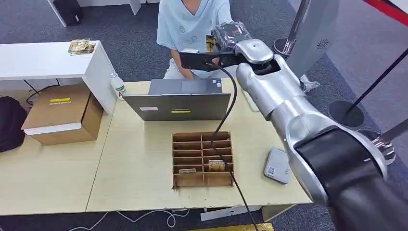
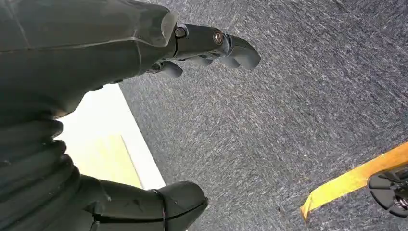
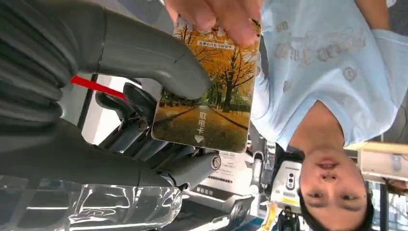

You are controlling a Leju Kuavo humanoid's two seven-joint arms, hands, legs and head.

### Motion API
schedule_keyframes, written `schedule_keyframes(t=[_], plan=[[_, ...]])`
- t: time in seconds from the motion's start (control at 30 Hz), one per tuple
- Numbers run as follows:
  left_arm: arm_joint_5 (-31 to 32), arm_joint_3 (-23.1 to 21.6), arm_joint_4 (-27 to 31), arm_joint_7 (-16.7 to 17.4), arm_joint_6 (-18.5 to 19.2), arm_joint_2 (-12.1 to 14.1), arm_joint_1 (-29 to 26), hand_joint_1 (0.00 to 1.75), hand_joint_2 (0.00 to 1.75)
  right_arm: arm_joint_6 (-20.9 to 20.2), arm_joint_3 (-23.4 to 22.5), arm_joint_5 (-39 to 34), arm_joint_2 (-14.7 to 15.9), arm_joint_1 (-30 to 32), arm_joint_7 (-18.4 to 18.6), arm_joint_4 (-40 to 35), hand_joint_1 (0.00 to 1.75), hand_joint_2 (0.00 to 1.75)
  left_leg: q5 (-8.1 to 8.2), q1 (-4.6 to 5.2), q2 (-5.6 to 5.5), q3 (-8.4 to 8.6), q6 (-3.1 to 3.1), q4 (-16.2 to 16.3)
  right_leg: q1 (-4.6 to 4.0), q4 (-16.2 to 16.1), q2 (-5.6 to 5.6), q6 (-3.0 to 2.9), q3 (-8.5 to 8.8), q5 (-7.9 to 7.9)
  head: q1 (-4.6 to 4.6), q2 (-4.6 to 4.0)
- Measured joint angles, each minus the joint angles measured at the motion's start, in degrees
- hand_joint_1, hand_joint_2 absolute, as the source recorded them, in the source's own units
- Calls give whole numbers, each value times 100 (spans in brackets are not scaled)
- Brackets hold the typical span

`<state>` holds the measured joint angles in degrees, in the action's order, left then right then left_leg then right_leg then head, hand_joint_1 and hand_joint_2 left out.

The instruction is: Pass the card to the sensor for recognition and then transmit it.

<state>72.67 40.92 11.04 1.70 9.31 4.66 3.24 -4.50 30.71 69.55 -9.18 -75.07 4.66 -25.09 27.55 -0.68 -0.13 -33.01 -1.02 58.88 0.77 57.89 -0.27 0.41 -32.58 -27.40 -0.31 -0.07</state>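
Beyond the table's [image 1: 144, 159] far edge, right hand [image 3: 159, 96] pinches the card [image 3: 211, 91] while a person's hand [image 3: 216, 14] grips its other end. Risk: late release causes tugging; early, a drop. Left hand [image 2: 202, 45] hangs, fingers apart, holding nothing.

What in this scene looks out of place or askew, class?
Little stands out. A black cable trails across the laptop and the cardboard organiser. The right hand holds the card while a person's fingers touch its far end.
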Motion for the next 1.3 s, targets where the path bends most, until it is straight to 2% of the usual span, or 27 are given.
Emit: schedule_keyframes(t=[0.2,0.23,0.27,0.6,0.8,1.0,1.13,1.2,1.27,1.3], plan=[[9,0,0,-15,4,0,0,0,175,-24,-44,70,0,-16,33,109,175,175,0,0,1,0,0,0,0,0,1,-1,0,1,2,0],[11,2,0,-17,4,-2,0,0,175,-22,-46,85,0,-18,35,125,30,175,0,0,1,0,0,0,0,0,1,-1,0,1,2,0],[18,2,0,-20,4,-2,0,0,175,-20,-48,87,0,-19,39,133,0,175,0,0,1,0,0,0,0,0,1,-1,0,1,2,0],[70,4,0,-26,2,-22,0,0,175,96,-199,144,0,-22,116,155,0,175,0,0,1,1,0,0,0,0,1,-1,-1,1,2,0],[118,7,0,-22,-7,-24,-2,0,175,616,-428,253,17,-20,450,55,0,175,0,1,2,1,0,0,0,0,2,-1,-2,1,2,0],[116,31,0,26,-13,-26,-3,0,175,1116,-701,173,59,38,509,-294,0,175,0,1,3,1,0,0,0,0,3,-1,-2,1,2,0],[85,66,0,81,-61,-37,-3,0,175,1561,-1065,-254,70,256,242,-803,0,175,0,1,2,1,0,0,1,0,3,-1,-3,1,0,0],[83,83,0,90,-72,-46,-3,0,175,1639,-1286,-563,70,400,32,-1107,0,175,0,0,2,0,0,0,0,-1,2,-1,-3,1,2,0],[83,116,0,96,-74,-55,-7,0,175,1650,-1522,-1081,79,603,-267,-1502,0,175,0,1,1,0,0,0,0,-1,2,-1,-3,1,-2,0],[83,140,0,116,-79,-55,-6,0,175,1615,-1679,-1573,81,760,-517,-1780,0,175,0,0,1,0,0,0,0,-2,1,-1,-3,1,4,0]])
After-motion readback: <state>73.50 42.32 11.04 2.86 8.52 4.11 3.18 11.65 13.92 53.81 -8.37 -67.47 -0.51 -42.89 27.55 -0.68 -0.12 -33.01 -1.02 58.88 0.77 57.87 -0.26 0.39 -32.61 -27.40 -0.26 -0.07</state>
